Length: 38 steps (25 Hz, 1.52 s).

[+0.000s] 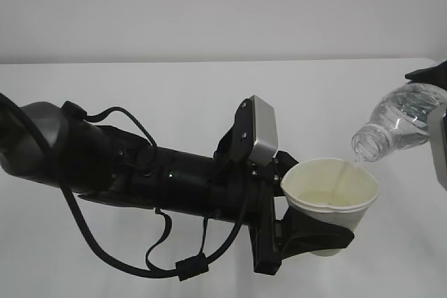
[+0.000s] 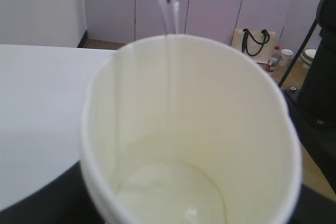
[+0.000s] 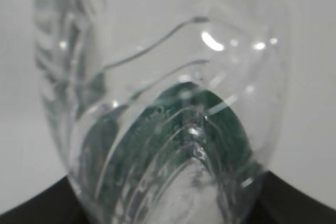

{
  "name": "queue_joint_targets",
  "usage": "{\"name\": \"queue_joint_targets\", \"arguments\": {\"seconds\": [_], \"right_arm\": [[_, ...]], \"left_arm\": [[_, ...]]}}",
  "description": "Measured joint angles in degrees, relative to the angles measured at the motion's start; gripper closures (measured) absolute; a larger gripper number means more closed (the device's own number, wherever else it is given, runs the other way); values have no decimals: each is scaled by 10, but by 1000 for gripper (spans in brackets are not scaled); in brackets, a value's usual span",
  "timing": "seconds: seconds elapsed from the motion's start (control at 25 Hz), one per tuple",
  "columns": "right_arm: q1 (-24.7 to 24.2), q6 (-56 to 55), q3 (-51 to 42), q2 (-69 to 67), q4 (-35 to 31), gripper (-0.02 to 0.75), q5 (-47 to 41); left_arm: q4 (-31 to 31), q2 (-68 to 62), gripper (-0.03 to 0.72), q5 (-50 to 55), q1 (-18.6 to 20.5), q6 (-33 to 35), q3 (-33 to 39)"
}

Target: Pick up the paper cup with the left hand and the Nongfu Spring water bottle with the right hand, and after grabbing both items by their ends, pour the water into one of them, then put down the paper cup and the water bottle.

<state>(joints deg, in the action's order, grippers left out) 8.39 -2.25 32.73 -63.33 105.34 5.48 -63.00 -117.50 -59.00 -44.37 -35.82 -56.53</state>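
Water streams from the tipped bottle into the held paper cup.

The left hand (image 1: 318,232) reaches in over the white table (image 1: 174,95) and clamps the paper cup (image 1: 330,190) low on its wall with black fingers (image 1: 314,228), jaws part-way open to the cup's width; the cup stands upright and above the table surface. Up and to the right of the cup, the Nongfu Spring water bottle (image 1: 398,123) lies tilted, neck down, its mouth just above the cup's far rim, and a thin stream of water (image 2: 169,19) falls into the cup, where a little has pooled at the bottom. The right hand (image 1: 438,113) grips the bottle at its base end at the exterior view's edge, jaws spread to the bottle's width. Beyond the cup, in the left wrist view, a bag with black handles (image 2: 254,43) sits on the floor by the wall.
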Motion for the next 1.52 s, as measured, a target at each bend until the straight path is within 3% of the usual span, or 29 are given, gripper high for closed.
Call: {"name": "queue_joint_targets", "arguments": {"seconds": [1.52], "right_arm": [[0,1,0,0,0,325,0]], "left_arm": [[0,-1,212,0,0,0,0]]}}
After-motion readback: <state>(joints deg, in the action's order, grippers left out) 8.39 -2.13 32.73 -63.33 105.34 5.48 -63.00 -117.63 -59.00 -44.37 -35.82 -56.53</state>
